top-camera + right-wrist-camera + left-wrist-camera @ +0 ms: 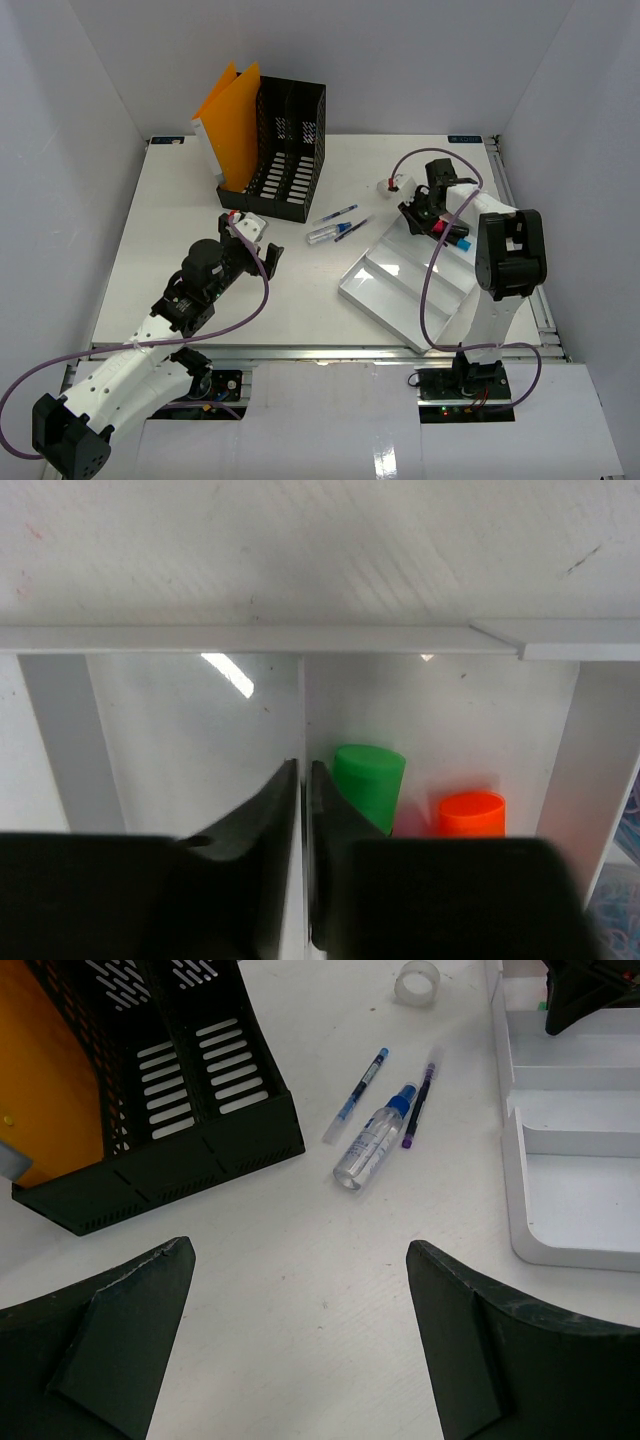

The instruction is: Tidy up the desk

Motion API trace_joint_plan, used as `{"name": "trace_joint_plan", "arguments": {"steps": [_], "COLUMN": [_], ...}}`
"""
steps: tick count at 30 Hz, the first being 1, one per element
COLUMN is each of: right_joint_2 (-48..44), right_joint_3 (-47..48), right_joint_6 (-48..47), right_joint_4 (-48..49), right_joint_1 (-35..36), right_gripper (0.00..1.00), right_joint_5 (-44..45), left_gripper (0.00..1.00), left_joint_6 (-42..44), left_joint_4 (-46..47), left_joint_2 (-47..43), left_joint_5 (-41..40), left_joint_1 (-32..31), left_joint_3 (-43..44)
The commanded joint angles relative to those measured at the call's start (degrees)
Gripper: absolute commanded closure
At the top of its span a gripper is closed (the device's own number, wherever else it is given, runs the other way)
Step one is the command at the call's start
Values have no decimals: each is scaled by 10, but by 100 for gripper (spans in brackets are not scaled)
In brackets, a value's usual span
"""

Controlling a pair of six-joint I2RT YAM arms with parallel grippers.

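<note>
While left pincer [300, 1250] gapes, right pincer [303, 772], closed, overhangs tray [250, 638] holding green marker [368, 780], orange marker [470, 813].

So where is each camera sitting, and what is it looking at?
Top external: high behind the arm bases, looking down at the desk; left arm and right arm show.
Left wrist: on the left arm, looking across at the spray bottle and file holder; the open left hand shows.
Right wrist: on the right arm, looking into the white tray; the shut right hand shows.
Shared: top and left wrist both see the spray bottle.
</note>
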Motion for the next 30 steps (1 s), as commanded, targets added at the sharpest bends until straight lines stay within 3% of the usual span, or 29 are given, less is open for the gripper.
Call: {"name": "trace_joint_plan", "arguments": {"steps": [1, 4, 5, 14, 17, 23, 25, 30], "right_joint_2": [-35, -45, -48, -40, -43, -57, -58, -24], "right_joint_3": [-1, 26, 41, 169, 181, 146, 136, 176], "right_joint_6": [-9, -9, -12, -79, -147, -393, -442, -458], "right_joint_4": [-36, -54, -63, -141, -151, -196, -194, -198], "right_joint_1": [-8, -7, -7, 5, 20, 56, 69, 116], "right_gripper": [66, 42, 41, 39, 38, 30, 26, 27], "right_joint_5": [-5, -25, -33, -95, -148, -277, -283, -249], "left_gripper": [2, 2, 2, 2, 2, 2, 2, 2], "left_joint_6": [2, 1, 2, 1, 2, 3, 4, 4], "left_joint_4": [-3, -3, -3, -4, -3, -3, -4, -4], "left_joint_2": [-4, -4, -4, -3, -2, -2, -2, 0], "left_joint_5": [2, 1, 1, 3, 4, 3, 2, 4], "left_joint_1": [2, 2, 2, 2, 1, 2, 2, 2], "left_joint_3": [0, 0, 0, 0, 0, -1, -1, -1]}}
